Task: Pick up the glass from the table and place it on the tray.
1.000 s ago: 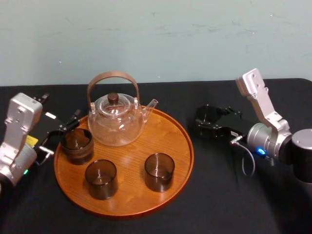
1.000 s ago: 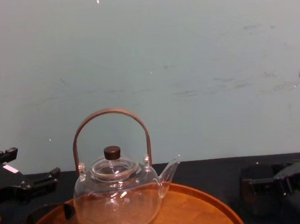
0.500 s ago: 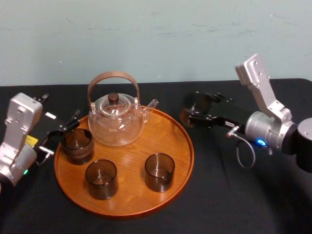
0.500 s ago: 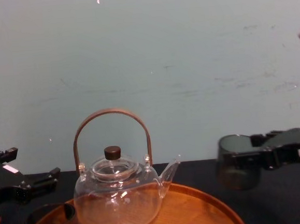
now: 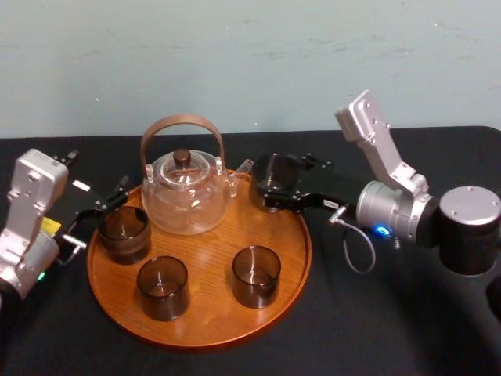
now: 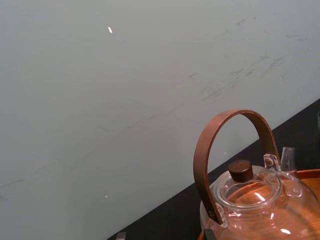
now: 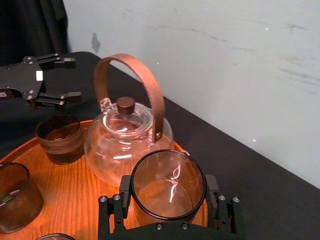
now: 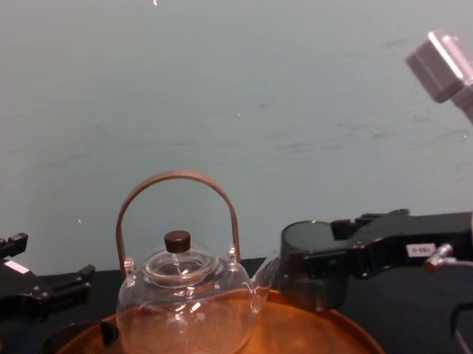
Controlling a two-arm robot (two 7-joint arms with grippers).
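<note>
Head view: the right gripper (image 5: 274, 188) clamps the glass (image 5: 275, 171) over the tray's (image 5: 304, 239) back rim, right beside the teapot (image 5: 185, 196), while the left gripper (image 5: 95, 215) waits spread wide at the tray's left edge. Right wrist view: glass (image 7: 168, 187) pinched between the jaws, teapot just ahead. Chest view: glass hanging just above the rim, so a nudge left would likely knock the spout (image 8: 264, 273), and letting go on the rim would tip it.
</note>
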